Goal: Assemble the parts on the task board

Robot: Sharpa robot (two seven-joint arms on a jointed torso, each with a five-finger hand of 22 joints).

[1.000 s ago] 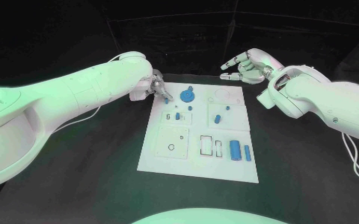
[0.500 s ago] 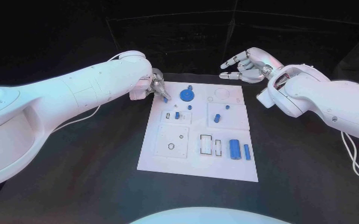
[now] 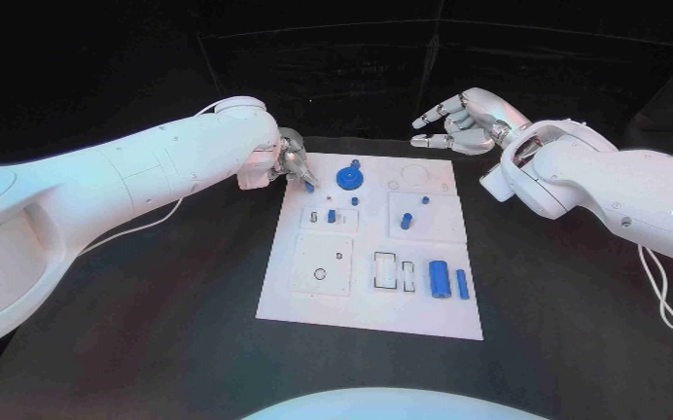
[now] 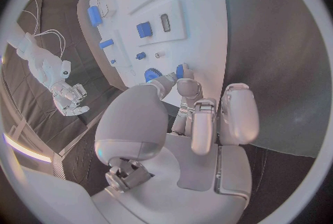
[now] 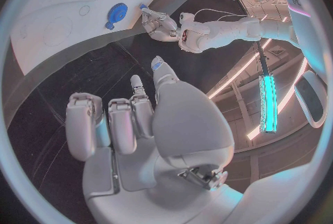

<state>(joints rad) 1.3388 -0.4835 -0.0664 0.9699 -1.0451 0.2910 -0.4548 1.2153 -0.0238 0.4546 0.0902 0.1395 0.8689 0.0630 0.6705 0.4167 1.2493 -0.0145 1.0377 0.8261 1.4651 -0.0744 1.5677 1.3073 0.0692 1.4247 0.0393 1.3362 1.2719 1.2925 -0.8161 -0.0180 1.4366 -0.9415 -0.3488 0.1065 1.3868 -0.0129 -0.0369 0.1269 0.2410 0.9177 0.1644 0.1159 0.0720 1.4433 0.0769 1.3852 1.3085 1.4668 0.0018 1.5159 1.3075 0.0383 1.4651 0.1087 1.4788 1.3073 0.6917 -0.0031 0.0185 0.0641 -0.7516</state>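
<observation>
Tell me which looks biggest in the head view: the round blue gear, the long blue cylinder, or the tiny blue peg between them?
1. Round blue gear
2. Long blue cylinder, close to the gear, so unsure
3. Tiny blue peg, clearly smallest

No readable text, label, brand or number shows on anything in view.

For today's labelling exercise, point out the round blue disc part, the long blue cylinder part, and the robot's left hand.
round blue disc part (image 3: 349,182), head view, disc face.
long blue cylinder part (image 3: 439,279), head view, mid-body.
left hand (image 3: 294,162), head view, middle of the hand.
</observation>
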